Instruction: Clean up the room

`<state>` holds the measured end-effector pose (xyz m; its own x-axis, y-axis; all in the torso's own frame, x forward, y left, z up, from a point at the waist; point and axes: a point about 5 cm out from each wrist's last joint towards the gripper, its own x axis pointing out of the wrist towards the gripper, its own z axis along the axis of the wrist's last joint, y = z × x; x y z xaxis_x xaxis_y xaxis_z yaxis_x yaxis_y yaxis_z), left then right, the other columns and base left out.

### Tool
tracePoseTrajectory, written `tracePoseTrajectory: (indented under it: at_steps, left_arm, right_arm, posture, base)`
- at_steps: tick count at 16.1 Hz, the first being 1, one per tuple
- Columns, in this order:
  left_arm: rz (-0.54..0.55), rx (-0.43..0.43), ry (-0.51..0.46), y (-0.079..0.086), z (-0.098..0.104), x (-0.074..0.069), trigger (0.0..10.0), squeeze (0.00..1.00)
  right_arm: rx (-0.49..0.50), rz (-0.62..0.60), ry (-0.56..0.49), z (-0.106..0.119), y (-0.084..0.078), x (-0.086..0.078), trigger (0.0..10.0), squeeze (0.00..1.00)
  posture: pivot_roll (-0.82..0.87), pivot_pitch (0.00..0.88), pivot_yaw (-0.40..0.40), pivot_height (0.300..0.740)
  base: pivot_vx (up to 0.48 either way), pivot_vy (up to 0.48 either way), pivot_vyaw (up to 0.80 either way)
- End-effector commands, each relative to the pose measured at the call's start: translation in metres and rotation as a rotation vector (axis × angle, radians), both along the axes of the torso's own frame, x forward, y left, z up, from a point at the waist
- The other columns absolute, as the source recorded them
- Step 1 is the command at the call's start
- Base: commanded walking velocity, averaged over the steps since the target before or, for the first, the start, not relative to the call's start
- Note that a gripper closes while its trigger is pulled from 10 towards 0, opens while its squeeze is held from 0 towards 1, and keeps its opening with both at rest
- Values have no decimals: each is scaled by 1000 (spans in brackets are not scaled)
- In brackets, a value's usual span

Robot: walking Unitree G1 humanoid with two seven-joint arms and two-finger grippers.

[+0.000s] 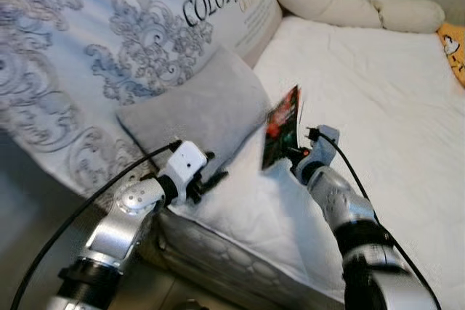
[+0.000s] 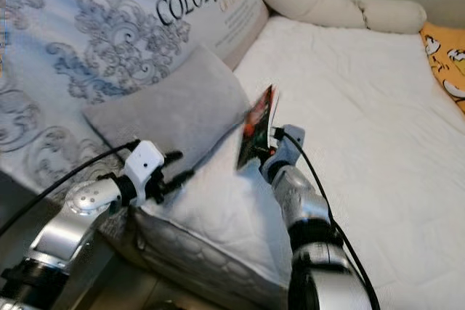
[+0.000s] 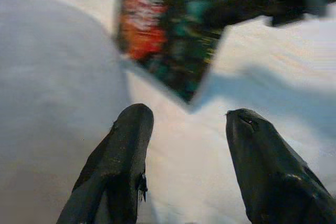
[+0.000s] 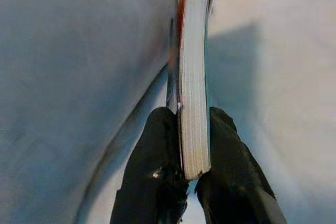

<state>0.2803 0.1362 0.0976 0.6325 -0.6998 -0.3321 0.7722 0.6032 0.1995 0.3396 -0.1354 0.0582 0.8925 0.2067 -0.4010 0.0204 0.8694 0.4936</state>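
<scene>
Right gripper [image 4: 191,129] clamped on thin dark red-covered book [image 1: 282,127], held upright over white quilted bed [image 1: 378,107]. Left gripper [image 3: 186,156] fingers spread apart, empty, beside grey pillow [image 1: 200,110].

Bed: a white quilted mattress cover [image 1: 378,92] spread before me, running far and to the right.
Headboard side: at my left stood a large pale cushion [image 1: 109,41] printed with grey scrollwork and dark lettering.
Grey pillow [image 1: 200,110]: it leaned against that cushion, resting on the cover's near left part.
Far end: a cream bolster [image 1: 349,5] lay along the far edge.
Far right: an orange printed cloth [image 2: 447,56] showed.
Light: soft and even.
</scene>
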Motion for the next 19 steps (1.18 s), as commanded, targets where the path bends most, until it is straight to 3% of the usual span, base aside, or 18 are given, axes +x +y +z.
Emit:
tracePoseTrajectory:
  at_steps: [1,3,8,9,13,19]
  left_arm:
    - [-38,20,40,1,-2,-4,10000,0]
    - [-69,41,67,2,-3,-5,10000,0]
    - [-130,41,164,2,-7,-15,10000,0]
    - [-149,28,201,1,-9,-17,10000,0]
    - [-172,10,239,-2,-10,-18,10000,0]
    - [-155,-39,253,-10,-15,-16,10000,0]
  right_arm:
    - [58,-17,6,1,-2,3,10000,0]
    - [151,-57,90,-10,-3,0,10000,0]
    - [167,-170,278,-46,-24,-24,10000,0]
    - [129,-168,300,-54,-29,-30,10000,1000]
    - [50,-185,373,-77,-52,-57,10000,1000]
    - [116,-182,320,-86,-58,-72,10000,1000]
  posture:
    - [82,0,39,740]
    - [89,0,43,740]
    - [102,0,37,740]
    - [103,0,37,740]
    - [91,0,42,740]
    - [55,0,47,740]
  base:
    - [0,0,0]
    - [0,0,0]
    - [0,0,0]
    - [0,0,0]
    - [0,0,0]
    - [0,0,0]
